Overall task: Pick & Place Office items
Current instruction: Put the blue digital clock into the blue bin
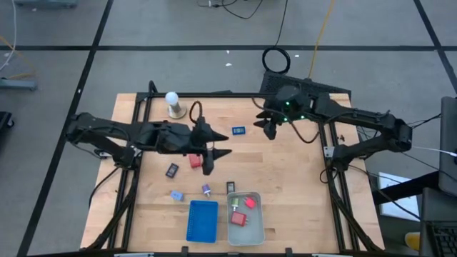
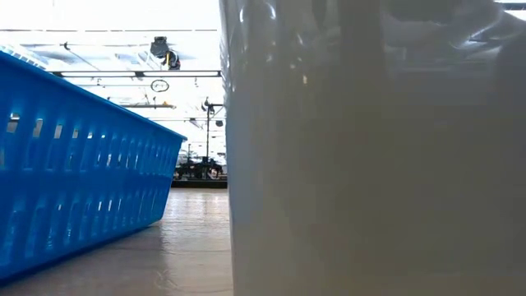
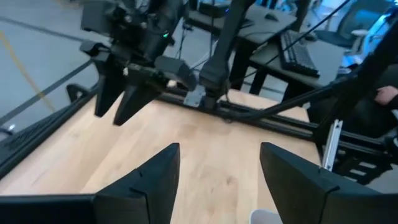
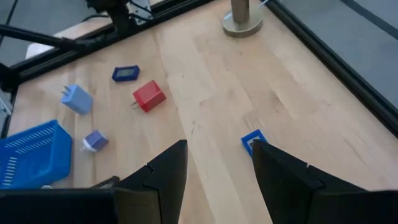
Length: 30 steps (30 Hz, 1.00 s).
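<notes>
My left gripper (image 1: 216,160) hovers open over the table's middle, beside a red block (image 1: 194,161). My right gripper (image 1: 266,128) is open near the far edge, just right of a small blue item (image 1: 238,130); in the right wrist view that blue item (image 4: 253,142) lies flat by one fingertip, untouched. On the wood lie a black item (image 1: 172,170), a light blue one (image 1: 176,195), a purple-topped one (image 1: 206,190) and another black one (image 1: 230,188). The pale grey tray (image 1: 257,228) holds a green item (image 1: 234,202) and two red blocks (image 1: 250,203).
A blue tray (image 1: 202,220) sits left of the grey tray at the near edge; both trays fill the low view. A white ball on a round base (image 1: 172,103) stands at the far left. Black frame rails (image 1: 214,95) border the table. Bare wood lies right of the trays.
</notes>
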### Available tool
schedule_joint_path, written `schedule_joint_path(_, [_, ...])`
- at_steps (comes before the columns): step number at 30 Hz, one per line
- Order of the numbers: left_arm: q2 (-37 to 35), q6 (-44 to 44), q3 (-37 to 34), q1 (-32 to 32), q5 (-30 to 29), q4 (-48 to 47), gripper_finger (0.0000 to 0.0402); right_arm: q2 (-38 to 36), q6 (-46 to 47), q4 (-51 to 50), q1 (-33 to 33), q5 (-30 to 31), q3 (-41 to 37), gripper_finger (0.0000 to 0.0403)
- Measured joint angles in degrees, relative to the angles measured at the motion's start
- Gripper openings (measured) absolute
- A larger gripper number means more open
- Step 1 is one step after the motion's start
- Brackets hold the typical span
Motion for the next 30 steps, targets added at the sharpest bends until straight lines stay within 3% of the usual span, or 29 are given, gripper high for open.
schedule_joint_path(12, [-5.03, -2.35, -0.02, 0.84, 2.04, -8.01, 0.0266, 7.20, -3.83, 5.78, 0.25, 0.28, 0.00, 0.0172])
schedule_joint_path(21, [-6.30, -3.55, 0.00, 3.89, 1.55, -8.19, 0.0249, 8.71, -8.28, 16.44, 0.14, 13.46, 0.02, 0.0172])
schedule_joint_path(23, [-6.23, -5.47, 0.00, 4.93, 1.42, -7.23, 0.0244, 8.68, -11.05, 17.07, 0.14, 13.90, 0.02, 0.0174])
schedule_joint_path(30, [-6.23, -10.91, -0.02, 7.59, 1.05, -2.28, 0.0235, 9.73, -22.62, 13.81, -2.76, 12.11, 0.00, 0.0240])
